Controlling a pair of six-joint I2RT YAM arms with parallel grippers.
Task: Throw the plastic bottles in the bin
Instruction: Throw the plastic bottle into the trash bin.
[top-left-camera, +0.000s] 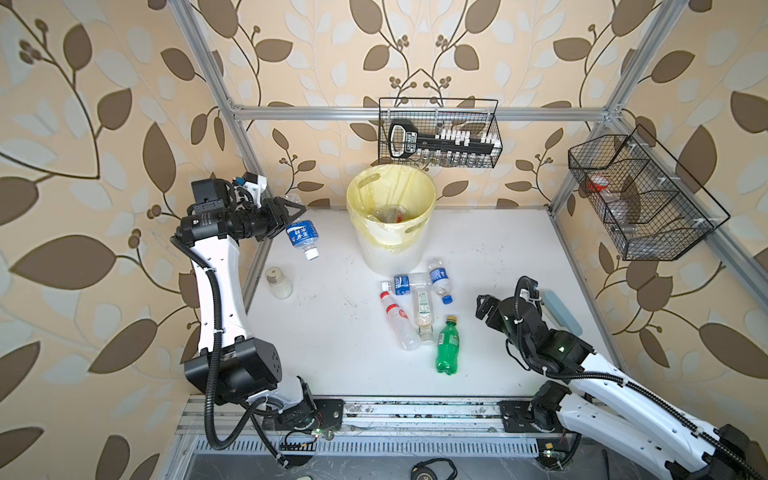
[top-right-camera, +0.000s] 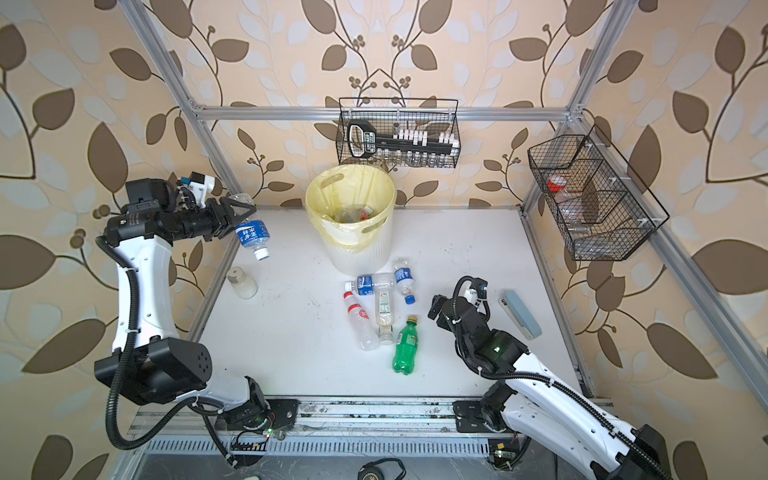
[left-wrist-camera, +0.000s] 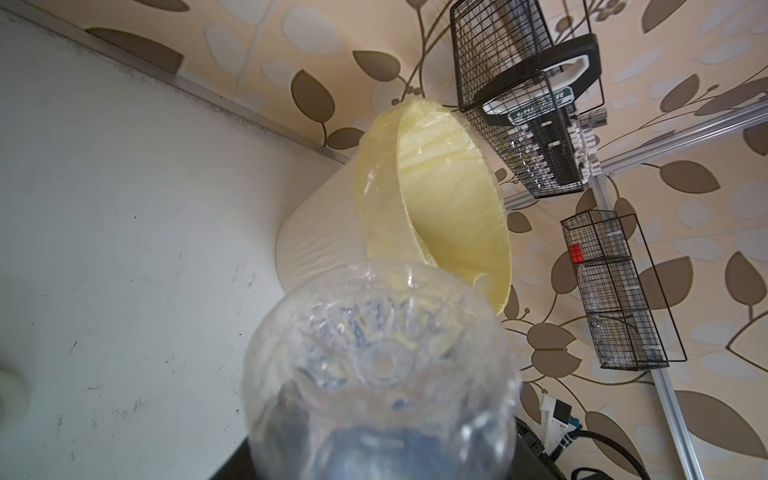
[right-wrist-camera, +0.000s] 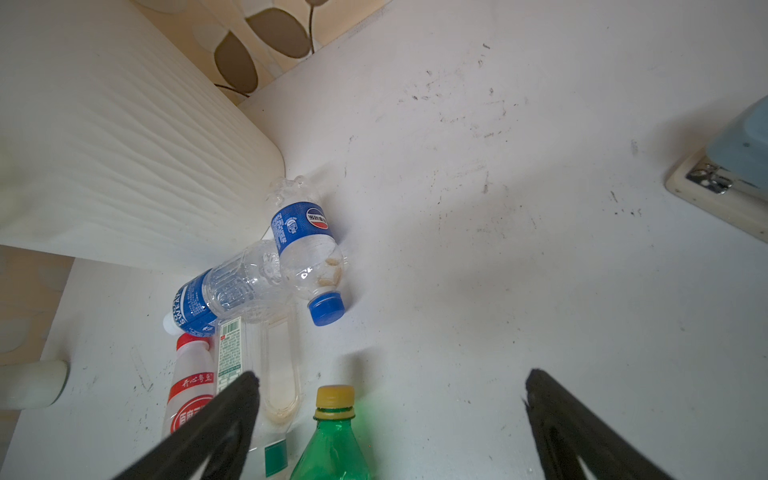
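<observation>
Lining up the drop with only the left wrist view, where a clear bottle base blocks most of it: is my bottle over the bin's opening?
Observer: No. The left tool holds the blue-labelled bottle cap down, beside the bin, short of its rim.
Operator: What's left to pick up?
Observer: A cluster of five bottles lying in front of the bin.
Operator: Right tool?
Observer: The right tool is open and empty, near the green bottle.

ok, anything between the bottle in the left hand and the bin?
Nothing. In both top views only bare white table shows between the blue-labelled bottle in the left hand and the bin; the left wrist view agrees.
</observation>
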